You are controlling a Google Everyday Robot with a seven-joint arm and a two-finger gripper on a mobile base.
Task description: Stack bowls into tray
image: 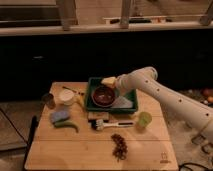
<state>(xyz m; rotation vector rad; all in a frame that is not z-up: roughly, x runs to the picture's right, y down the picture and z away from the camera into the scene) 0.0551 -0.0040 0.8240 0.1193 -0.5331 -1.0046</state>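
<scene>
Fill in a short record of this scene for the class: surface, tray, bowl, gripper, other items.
surface: wooden table
tray: dark green tray, at the back middle of the table
bowl: one red-brown bowl inside the tray, in its left half
gripper: gripper over the back of the tray, by the bowl's rear right rim
other items: lime-green cup off the tray's front right corner; bluish sponge to the tray's front left; brush just in front of the tray

White robot arm (170, 97): cut off by right edge. gripper (113, 86): blurred, over far rim of glossy red-brown bowl (103, 96) in dark green plastic tray (89, 97); tray's back right corner hidden by arm
</scene>
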